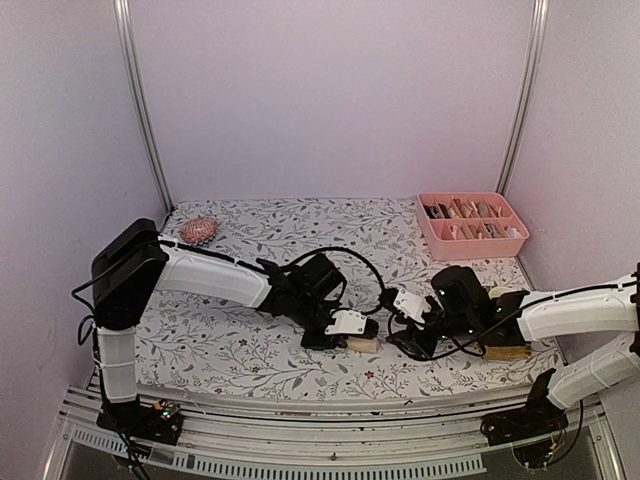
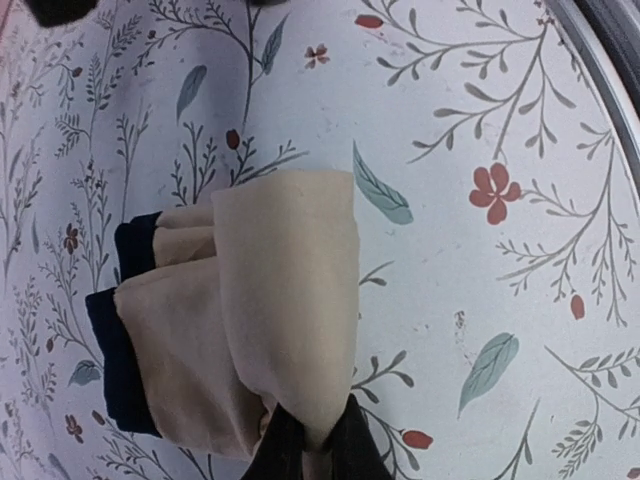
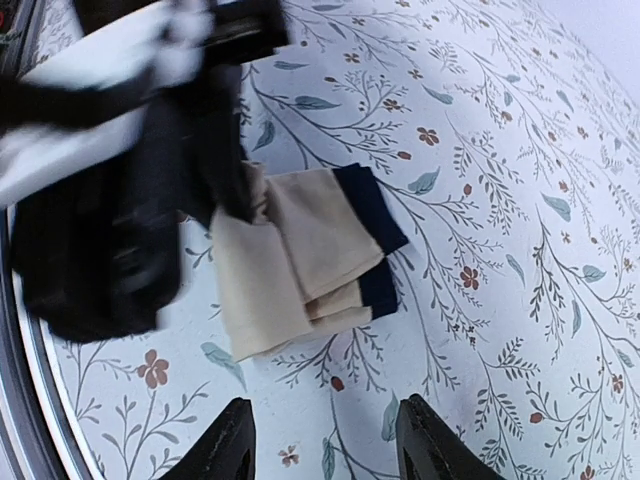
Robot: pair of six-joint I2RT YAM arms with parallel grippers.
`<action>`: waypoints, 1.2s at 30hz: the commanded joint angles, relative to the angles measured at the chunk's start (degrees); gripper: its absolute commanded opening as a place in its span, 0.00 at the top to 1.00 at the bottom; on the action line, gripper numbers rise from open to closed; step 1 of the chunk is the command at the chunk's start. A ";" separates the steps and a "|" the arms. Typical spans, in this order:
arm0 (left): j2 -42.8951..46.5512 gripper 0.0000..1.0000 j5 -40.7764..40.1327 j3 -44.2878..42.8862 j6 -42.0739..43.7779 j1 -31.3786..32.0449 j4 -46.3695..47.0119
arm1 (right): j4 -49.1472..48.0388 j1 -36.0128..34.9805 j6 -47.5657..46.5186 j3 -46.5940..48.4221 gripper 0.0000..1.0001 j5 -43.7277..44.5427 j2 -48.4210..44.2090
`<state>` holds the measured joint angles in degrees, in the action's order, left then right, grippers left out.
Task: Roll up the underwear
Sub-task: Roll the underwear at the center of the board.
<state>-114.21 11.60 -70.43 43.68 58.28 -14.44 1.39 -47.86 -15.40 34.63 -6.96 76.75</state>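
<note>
Floral cloth covers the table (image 1: 250, 350) between pale walls. Near the front edge lie the beige briefs (image 2: 280, 300), folded over themselves, dark trim showing on one side. The left gripper (image 2: 310, 445) pinches their edge tight. The right gripper (image 3: 325, 440) hovers just beside them, fingers apart, holding nothing. A rounded pink-red bundle and a pink tray (image 1: 425, 225) sit at the back.

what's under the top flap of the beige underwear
Further folded layers of the beige underwear, dark edging poking out one side. The left gripper pinches the flap's end; anything deeper in the folds is covered.
</note>
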 commanded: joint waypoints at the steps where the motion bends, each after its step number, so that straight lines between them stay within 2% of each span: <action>1: -6.16 1.00 8.81 -7.56 -3.67 -3.30 -17.24 | -12.11 -5.59 -5.77 -7.55 0.51 11.52 -7.31; 5: -10.92 1.00 13.19 -14.78 -4.48 -5.17 -24.58 | -15.23 -8.31 -6.89 -11.49 0.51 15.15 -10.95; 10: -14.72 1.00 16.68 -20.67 -5.51 -7.61 -29.91 | -17.00 -10.56 -7.29 -12.40 0.51 17.48 -10.23; 18: -21.30 1.00 21.28 -29.57 -5.11 -9.87 -38.44 | -18.91 -17.62 -14.50 -6.21 0.52 22.83 3.24; 27: -27.01 1.00 24.99 -37.02 -4.29 -11.09 -44.96 | -15.34 -18.70 -19.65 4.04 0.52 27.36 17.95; 36: -29.84 1.00 26.56 -41.32 -2.88 -12.12 -49.23 | -12.28 -18.61 -20.20 7.26 0.57 28.03 23.82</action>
<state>-140.16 42.22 -112.03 39.48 47.00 -59.13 -13.58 -66.13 -35.38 40.14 19.70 98.45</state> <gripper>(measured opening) 0.077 0.445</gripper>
